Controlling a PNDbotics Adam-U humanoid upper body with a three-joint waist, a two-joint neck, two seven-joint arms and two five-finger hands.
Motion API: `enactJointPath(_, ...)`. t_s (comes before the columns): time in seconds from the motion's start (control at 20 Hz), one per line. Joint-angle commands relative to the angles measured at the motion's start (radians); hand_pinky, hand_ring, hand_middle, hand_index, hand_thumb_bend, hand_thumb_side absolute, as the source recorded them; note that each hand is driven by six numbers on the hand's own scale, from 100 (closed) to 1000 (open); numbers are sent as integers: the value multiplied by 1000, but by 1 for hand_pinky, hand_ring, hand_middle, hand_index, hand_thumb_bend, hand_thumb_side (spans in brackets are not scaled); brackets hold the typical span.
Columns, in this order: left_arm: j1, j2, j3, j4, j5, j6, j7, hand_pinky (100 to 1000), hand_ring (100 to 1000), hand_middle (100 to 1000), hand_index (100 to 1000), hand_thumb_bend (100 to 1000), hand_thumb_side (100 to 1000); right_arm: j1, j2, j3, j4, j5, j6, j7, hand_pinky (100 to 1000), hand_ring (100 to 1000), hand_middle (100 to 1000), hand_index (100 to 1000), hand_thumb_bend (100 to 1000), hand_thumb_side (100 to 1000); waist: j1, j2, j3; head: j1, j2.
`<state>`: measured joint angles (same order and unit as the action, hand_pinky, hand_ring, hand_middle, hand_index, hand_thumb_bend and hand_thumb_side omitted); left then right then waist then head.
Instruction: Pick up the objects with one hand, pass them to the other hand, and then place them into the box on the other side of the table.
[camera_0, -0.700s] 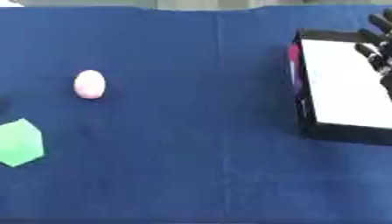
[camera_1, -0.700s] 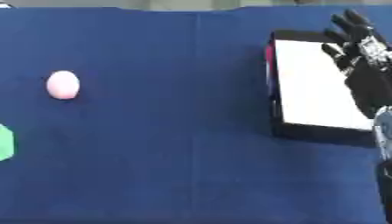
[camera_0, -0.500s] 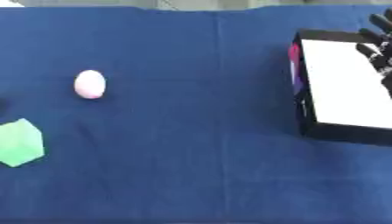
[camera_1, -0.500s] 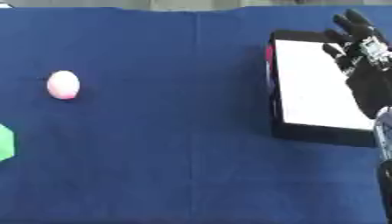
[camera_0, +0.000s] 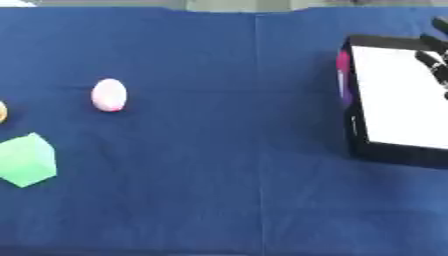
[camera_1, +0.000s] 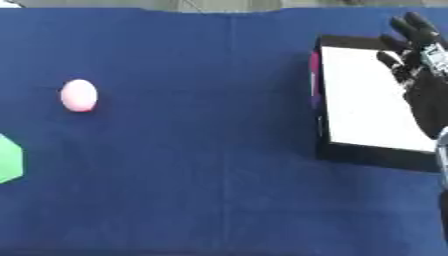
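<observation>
Nothing is held by the open-fingered right hand (camera_1: 426, 90) over the box (camera_0: 395, 157); pink egg (camera_0: 108, 94) and green block (camera_0: 26, 160) are left.

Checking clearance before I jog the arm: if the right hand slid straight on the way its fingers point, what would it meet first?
Probably nothing: the right hand, open above the black box with the white floor, points past its far rim toward blue cloth. Height is unclear.
</observation>
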<state>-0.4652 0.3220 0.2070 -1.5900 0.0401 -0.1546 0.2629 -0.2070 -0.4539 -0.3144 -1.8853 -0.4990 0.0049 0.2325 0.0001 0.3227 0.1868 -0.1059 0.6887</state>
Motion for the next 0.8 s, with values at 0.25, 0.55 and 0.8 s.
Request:
enactJointPath(0.25,-94,254,-10,156,-51,50,-37,923,860,793,870,100,723,-4,-43,-14,-8,-1,0,-6,1000,1000,1000,1000,100,597,14,-19,7,52,-15)
enactJointPath(0.55,-192,464,-102,423,-96,82,-255,929,888,805,895,117,731,6,-60,-10,-13,7,-15,-1,1000,1000,1000,1000,100,591,17,-13,10,68,-6)
enactJointPath(0.8,-309,556,-161,644,-261,54,-473,929,899,808,901,228,624,9,-81,-2,-19,2,-40,4,1000,1000,1000,1000,100,585,13,-11,8,85,0)
